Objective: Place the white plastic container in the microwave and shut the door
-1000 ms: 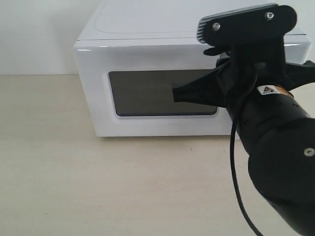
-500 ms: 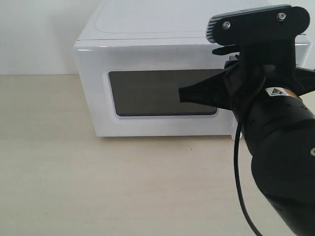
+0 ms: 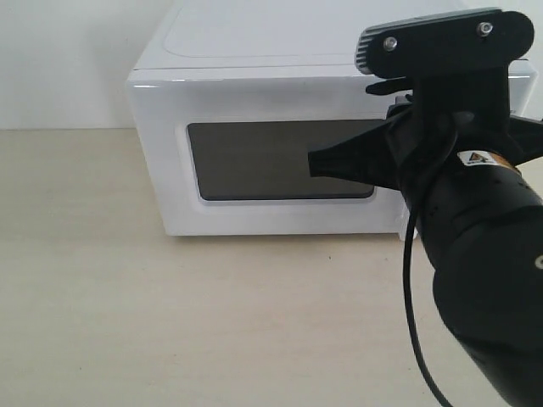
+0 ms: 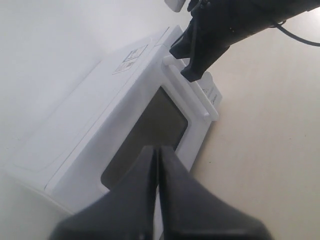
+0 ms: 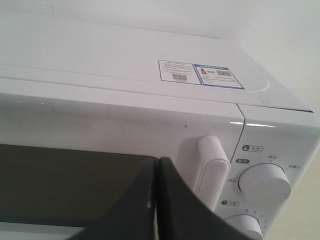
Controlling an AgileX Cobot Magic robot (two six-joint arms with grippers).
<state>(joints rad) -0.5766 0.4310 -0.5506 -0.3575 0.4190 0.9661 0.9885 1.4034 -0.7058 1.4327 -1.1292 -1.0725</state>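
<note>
The white microwave point(image 3: 254, 68) stands at the back of the table with its door point(image 3: 280, 161) closed flat against the body. The dark window point(image 5: 65, 180) fills the door. My right gripper point(image 3: 316, 163) is shut with nothing in it, its tip just in front of the window, close beside the white bar handle point(image 5: 212, 167). In the left wrist view the right gripper's fingers point(image 4: 195, 70) sit by the handle point(image 4: 192, 95). My left gripper point(image 4: 159, 150) is shut and empty, well away from the microwave. The white plastic container is out of view.
Two round dials point(image 5: 265, 182) sit on the panel right of the handle, and stickers point(image 5: 200, 72) lie on the microwave's top. The beige tabletop point(image 3: 212, 322) stretches in front. The right arm's black body and cable point(image 3: 411, 339) fill the right of the exterior view.
Over the first half second the right arm shifted a little to the right, drawing its tip along the window toward the handle. It has held still since.
</note>
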